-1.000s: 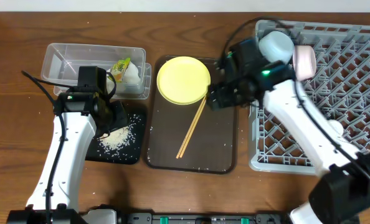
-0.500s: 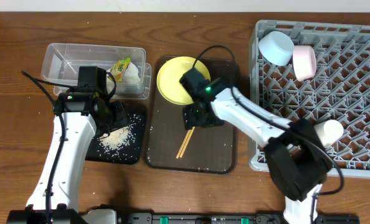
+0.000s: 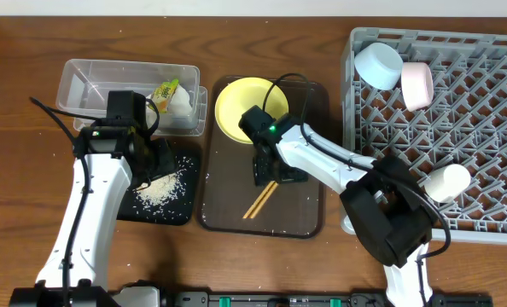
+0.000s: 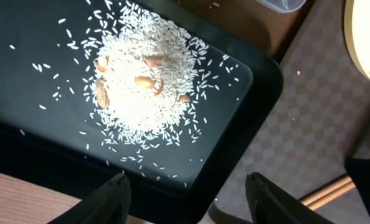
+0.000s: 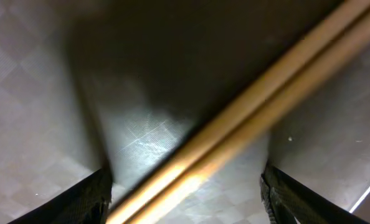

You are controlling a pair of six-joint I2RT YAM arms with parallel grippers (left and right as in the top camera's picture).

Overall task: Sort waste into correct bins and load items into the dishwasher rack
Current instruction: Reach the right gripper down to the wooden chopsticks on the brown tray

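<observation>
the pair of slim wooden chopsticks point(image 5: 253, 118) lies flat on the dark brown rectangular serving tray point(image 3: 300, 213), its long axis diagonal, from near-left to far-right. your right fingers point(image 3: 266, 168) hang right over its middle, spread open astride it, gripping nothing. the left fingers point(image 3: 155, 158), open and empty, hover well apart over the shallow black plastic tray point(image 4: 35, 143); the right arm looks better placed.

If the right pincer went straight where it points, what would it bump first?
Probably the wooden chopsticks, lying right between the right pincer's open fingers, with the brown tray just under them. Depth is unclear.
</observation>
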